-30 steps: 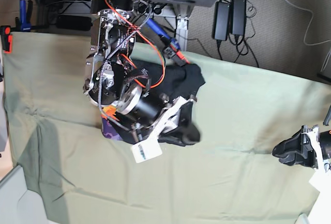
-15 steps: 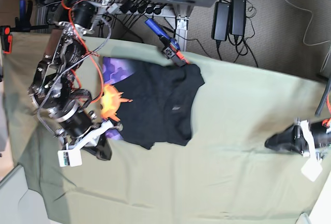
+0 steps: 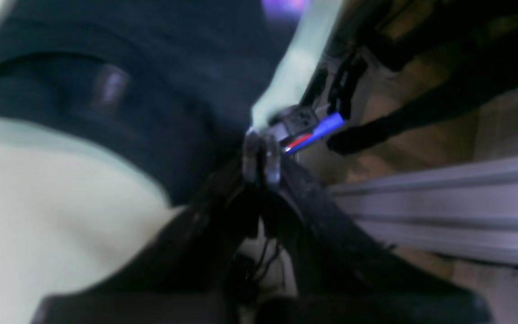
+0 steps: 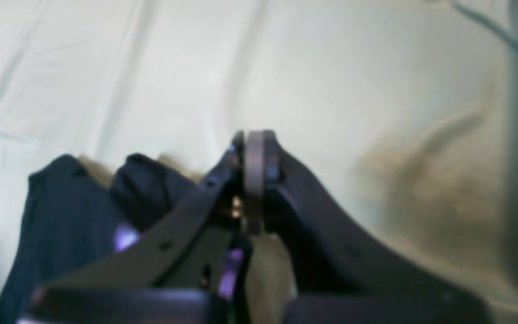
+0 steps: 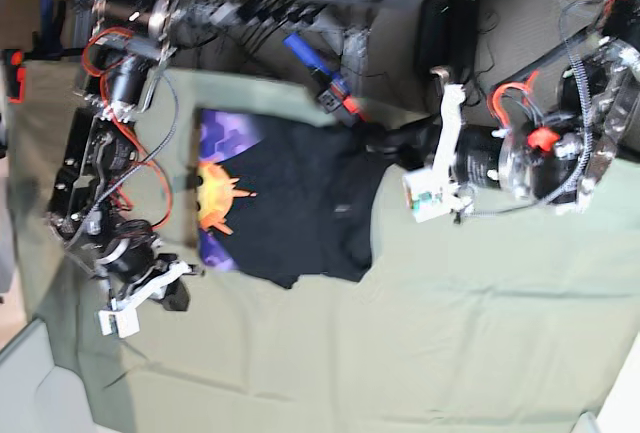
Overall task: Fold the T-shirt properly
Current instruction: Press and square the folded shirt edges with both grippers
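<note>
T-shirt [image 5: 290, 208] on the table cloth [image 5: 470, 343], toward the far edge; left gripper [image 5: 375, 138] at its far right corner, right gripper [image 5: 178, 296] just off its near left corner.

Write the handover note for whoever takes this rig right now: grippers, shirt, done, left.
Left gripper: shut, tips at the far corner of the large black short-sleeved T-shirt. The blurred wrist view does not show whether cloth is pinched.
Right gripper: shut, empty, over the pale green table cloth beside the shirt's printed side.
Shirt: lies flat on the cloth. A black layer covers most of it, and a strip of the orange sun face and purple honeycomb shows on the right arm's side.
Done: partly folded, it seems.
Left: probably the remaining folds and squaring the edges.
</note>
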You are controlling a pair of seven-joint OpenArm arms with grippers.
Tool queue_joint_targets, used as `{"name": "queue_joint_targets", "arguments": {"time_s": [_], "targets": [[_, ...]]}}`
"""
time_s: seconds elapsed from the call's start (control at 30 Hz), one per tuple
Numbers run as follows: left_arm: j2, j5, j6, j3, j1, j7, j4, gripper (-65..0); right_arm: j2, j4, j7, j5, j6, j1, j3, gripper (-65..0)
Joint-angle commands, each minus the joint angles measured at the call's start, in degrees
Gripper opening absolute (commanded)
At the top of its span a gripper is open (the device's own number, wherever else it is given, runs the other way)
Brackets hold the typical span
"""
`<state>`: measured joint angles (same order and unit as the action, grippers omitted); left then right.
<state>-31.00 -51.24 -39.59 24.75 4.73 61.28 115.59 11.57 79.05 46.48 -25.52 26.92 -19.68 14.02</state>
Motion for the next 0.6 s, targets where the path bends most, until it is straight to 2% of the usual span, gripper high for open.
{"name": "queue_joint_targets", "arguments": {"time_s": [0.0, 0.13, 0.33, 0.43, 0.57], "targets": [[1.1, 1.4, -0.4, 1.4, -0.7, -1.9, 0.9, -65.0, 0.6, -0.6, -1.8, -0.5, 5.8, -2.4, 0.2, -65.0], [5.4, 9.2, -0.4, 7.4, -0.7, -4.5, 0.2, -65.0, 0.4, -5.5, -1.7, -1.6, 5.9, -5.0, 0.1, -65.0], [10.8, 13.8, -0.4, 10.9, -1.1, -6.3, -3.3, -65.0, -0.5, -10.9, -1.6, -1.9, 5.9, -6.8, 0.1, -65.0], [12.2, 16.0, -0.4, 10.9, -2.2, -7.7, -5.2, -65.0, -0.8, -11.6, -1.4, -2.0, 5.9, -6.8, 0.1, -65.0], [12.3, 19.6, -0.4, 10.9, -3.5, -10.8, -8.7, -65.0, -1.5, -11.7, 0.8, -3.7, 5.9, -6.8, 0.1, -65.0]]}}
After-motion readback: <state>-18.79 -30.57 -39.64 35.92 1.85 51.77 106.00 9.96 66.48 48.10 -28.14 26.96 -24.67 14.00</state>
